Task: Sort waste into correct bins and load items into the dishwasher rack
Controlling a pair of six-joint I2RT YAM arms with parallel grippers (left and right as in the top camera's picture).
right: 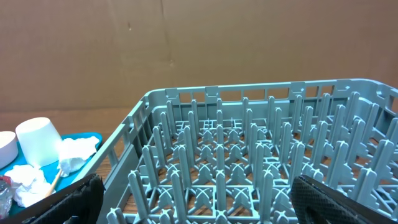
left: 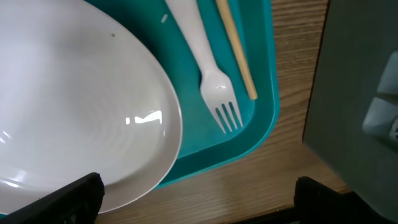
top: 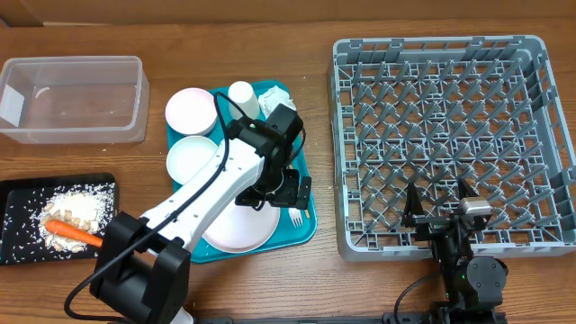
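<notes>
Brown wood-grain table [top: 306, 279] is spanning the whole overhead view w/ even light; 1 plain brown cardboard wall [right: 186, 50] is standing behind it.

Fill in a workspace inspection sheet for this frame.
Surface: wooden table.
Job's things: dishwasher rack holds no dishes; clear tub looks empty; black tray holds rice and pasta plus a carrot; plate, two bowls, cup, napkins, fork and chopstick sit on the teal serving tray.
Clutter: nothing seen.
Claws: left claw open, above the plate's edge; right claw open, over the rack's near edge.
Cables: black cable along the left arm; second cable by the right arm.
Surroundings: cardboard wall behind the rack.
</notes>
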